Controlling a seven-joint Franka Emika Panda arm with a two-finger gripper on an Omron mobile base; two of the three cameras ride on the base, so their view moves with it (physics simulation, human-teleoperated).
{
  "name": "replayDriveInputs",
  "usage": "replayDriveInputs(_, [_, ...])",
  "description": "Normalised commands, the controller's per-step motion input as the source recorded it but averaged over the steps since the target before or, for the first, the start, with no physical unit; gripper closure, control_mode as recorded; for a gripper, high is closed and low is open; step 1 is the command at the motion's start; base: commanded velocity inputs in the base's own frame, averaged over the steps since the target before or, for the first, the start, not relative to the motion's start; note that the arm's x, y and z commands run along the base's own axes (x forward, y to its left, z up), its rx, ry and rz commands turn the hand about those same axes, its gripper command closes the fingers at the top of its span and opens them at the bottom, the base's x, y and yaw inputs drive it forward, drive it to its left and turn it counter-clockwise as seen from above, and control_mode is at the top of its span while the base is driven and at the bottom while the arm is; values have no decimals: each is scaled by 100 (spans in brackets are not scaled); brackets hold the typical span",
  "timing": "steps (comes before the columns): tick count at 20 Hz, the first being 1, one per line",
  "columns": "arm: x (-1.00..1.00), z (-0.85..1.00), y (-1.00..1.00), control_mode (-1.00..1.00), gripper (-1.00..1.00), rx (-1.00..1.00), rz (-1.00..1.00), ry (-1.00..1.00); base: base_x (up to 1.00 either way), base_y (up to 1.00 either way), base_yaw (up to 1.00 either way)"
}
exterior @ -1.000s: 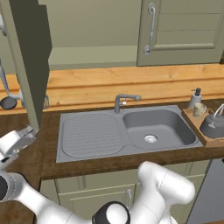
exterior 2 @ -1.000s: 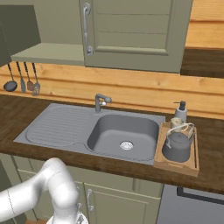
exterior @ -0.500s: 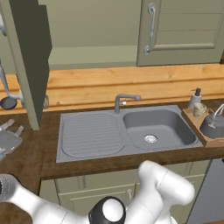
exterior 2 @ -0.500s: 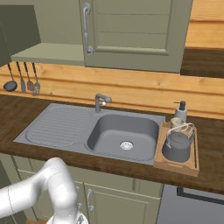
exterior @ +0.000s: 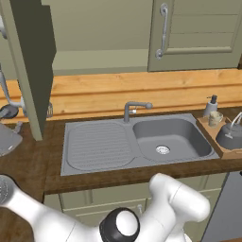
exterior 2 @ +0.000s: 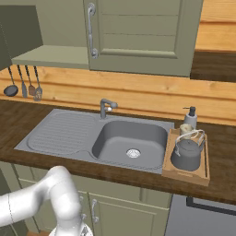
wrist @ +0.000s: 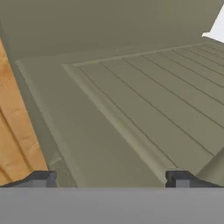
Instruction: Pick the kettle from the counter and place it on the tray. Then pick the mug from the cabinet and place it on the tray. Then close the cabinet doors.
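Observation:
The grey kettle (exterior 2: 186, 154) stands on the wooden tray (exterior 2: 202, 174) right of the sink, also seen as kettle (exterior: 230, 135) on tray (exterior: 208, 126). The cream mug (exterior 2: 185, 129) sits on the tray behind it, mug (exterior: 216, 118). The cabinet's left door (exterior: 29, 71) stands open, showing its pale shelf (exterior: 94, 61). The right door (exterior: 198, 33) is shut. My gripper (wrist: 111, 179) is open with nothing between its fingertips. It faces a sage-green panelled door face (wrist: 144, 109) at close range. My grey hand (exterior: 7, 140) sits at the far left, below the open door.
A grey sink (exterior: 165, 137) with a drainer and tap (exterior: 134, 109) fills the middle of the dark counter (exterior 2: 18, 120). A white soap pump bottle (exterior 2: 190, 117) stands behind the tray. Utensils (exterior 2: 25, 85) hang on the orange plank wall at the left.
My hand has slid further left, toward the edge of the left base view. The kettle, mug, tray and doors have not moved.

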Motion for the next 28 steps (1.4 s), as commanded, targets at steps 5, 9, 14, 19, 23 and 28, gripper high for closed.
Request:
replayDriveInputs(5, [-1,66,-51,-100,-100,-1,0,15,0,0,0])
replayDriveInputs(9, [10,64,-66,-100,-100,0,0,22,0,0,0])
replayDriveInputs(14, [11,55,-75,-100,-100,0,0,21,0,0,0])
replayDriveInputs(19, [11,40,-82,-100,-100,0,0,21,0,0,0])
replayDriveInputs(23, [26,30,-81,-100,-100,0,0,24,0,0,0])
replayDriveInputs(28, [43,13,-81,-100,-100,1,4,24,0,0,0])
